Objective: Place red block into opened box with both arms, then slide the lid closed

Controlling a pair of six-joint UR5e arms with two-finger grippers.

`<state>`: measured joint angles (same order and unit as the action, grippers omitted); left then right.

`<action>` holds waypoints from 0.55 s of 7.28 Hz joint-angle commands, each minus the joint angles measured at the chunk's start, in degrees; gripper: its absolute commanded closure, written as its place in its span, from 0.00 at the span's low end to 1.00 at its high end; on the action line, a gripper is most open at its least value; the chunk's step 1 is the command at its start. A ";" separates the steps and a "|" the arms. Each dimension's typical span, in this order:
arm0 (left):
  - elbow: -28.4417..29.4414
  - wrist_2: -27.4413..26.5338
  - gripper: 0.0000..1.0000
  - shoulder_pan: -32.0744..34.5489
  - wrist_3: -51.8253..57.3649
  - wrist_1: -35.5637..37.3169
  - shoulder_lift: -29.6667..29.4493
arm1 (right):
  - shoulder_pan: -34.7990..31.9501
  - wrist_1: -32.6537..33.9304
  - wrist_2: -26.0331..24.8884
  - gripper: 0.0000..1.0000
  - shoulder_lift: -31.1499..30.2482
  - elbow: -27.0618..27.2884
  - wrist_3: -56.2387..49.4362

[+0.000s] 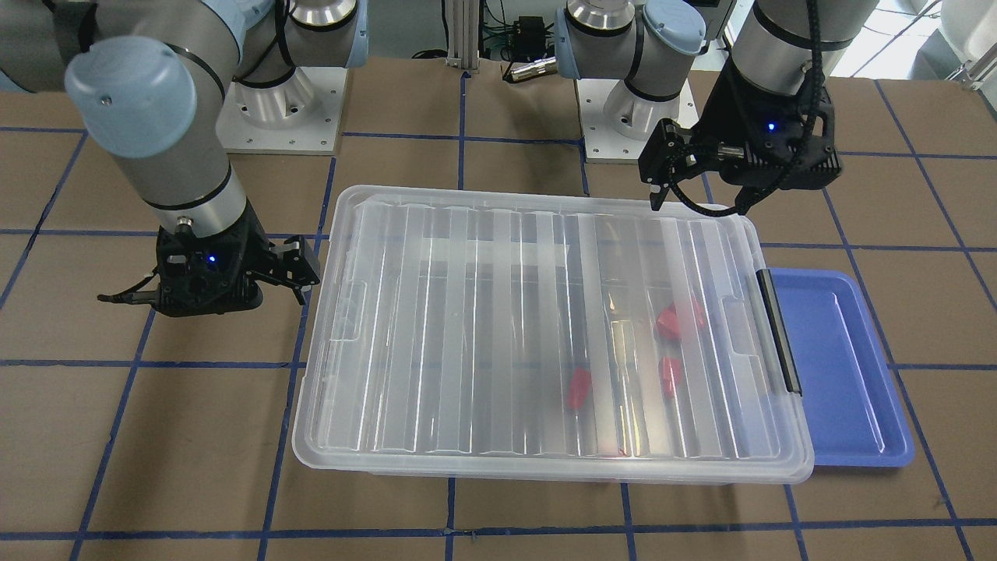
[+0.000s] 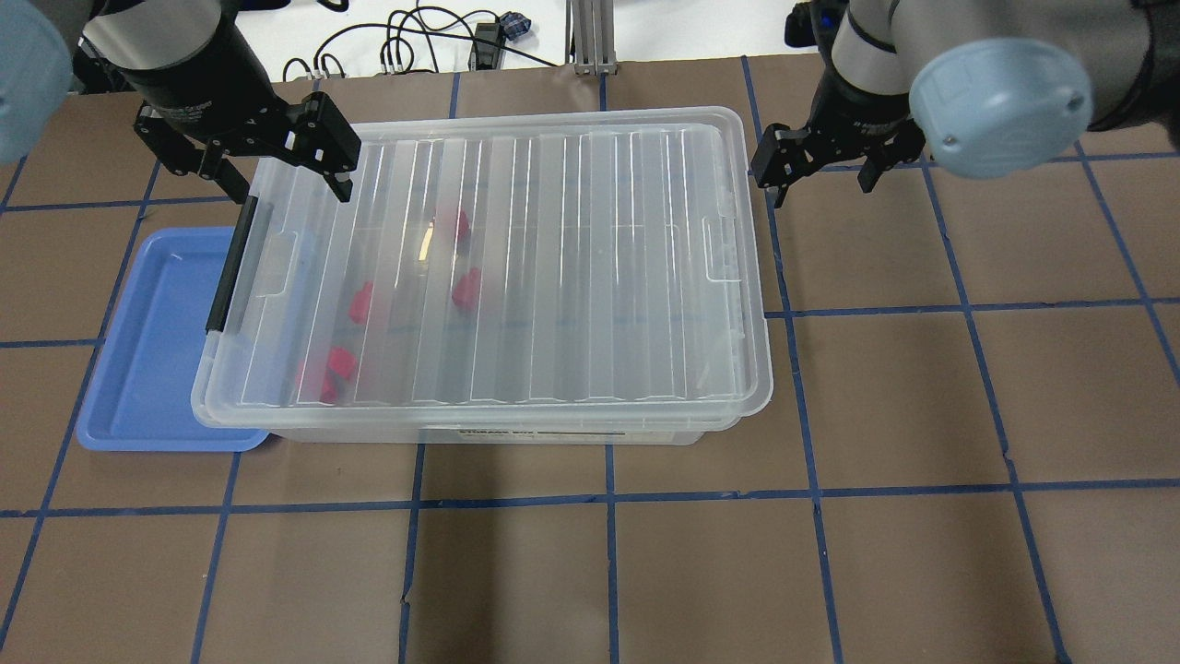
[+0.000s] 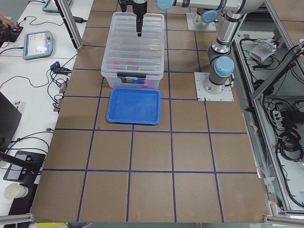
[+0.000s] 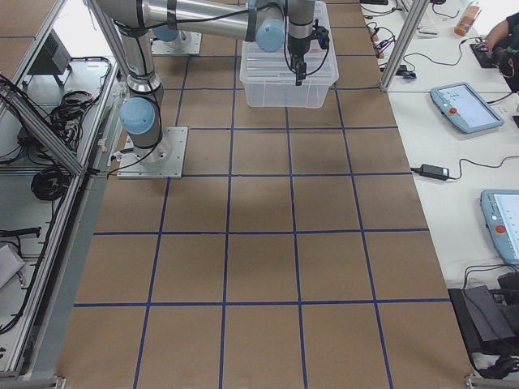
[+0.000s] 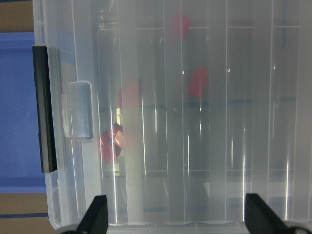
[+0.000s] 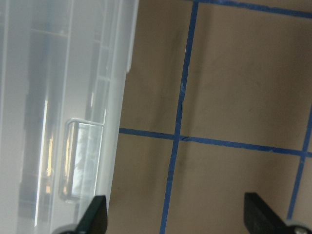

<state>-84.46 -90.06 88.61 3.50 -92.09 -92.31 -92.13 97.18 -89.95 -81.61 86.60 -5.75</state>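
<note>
The clear box [image 2: 479,433] lies across the table with its black bar [image 2: 235,267] at its left short side. The ribbed clear lid [image 2: 572,267] rests on top and covers it almost end to end. Through the lid I see a small red block [image 2: 466,289] [image 1: 578,389], two more single ones [image 2: 360,302] [image 2: 458,224] and a red clump [image 2: 334,369]. My left gripper [image 2: 281,180] [image 5: 175,217] hangs open over the box's far left corner. My right gripper [image 2: 819,175] [image 6: 175,217] stands open just off the right short side, over bare table.
A flat blue tray [image 2: 138,369] [image 1: 841,374] lies at the box's bar end, its edge tucked under the box. Both arm bases are bolted behind the box. Brown table with blue tape lines surrounds the box.
</note>
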 commanded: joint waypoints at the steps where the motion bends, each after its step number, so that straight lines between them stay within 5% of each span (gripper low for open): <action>1: 0.09 -0.03 0.00 -0.01 0.02 0.33 -0.15 | -1.82 -14.61 -0.22 0.00 -0.57 -11.85 3.10; 4: -0.61 -1.52 0.00 0.08 0.02 0.42 0.28 | -1.92 -14.92 -0.14 0.00 0.84 -11.72 3.63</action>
<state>-84.66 -91.15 88.61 3.54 -91.75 -92.29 -93.98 82.53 -90.15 -80.91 75.15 -2.55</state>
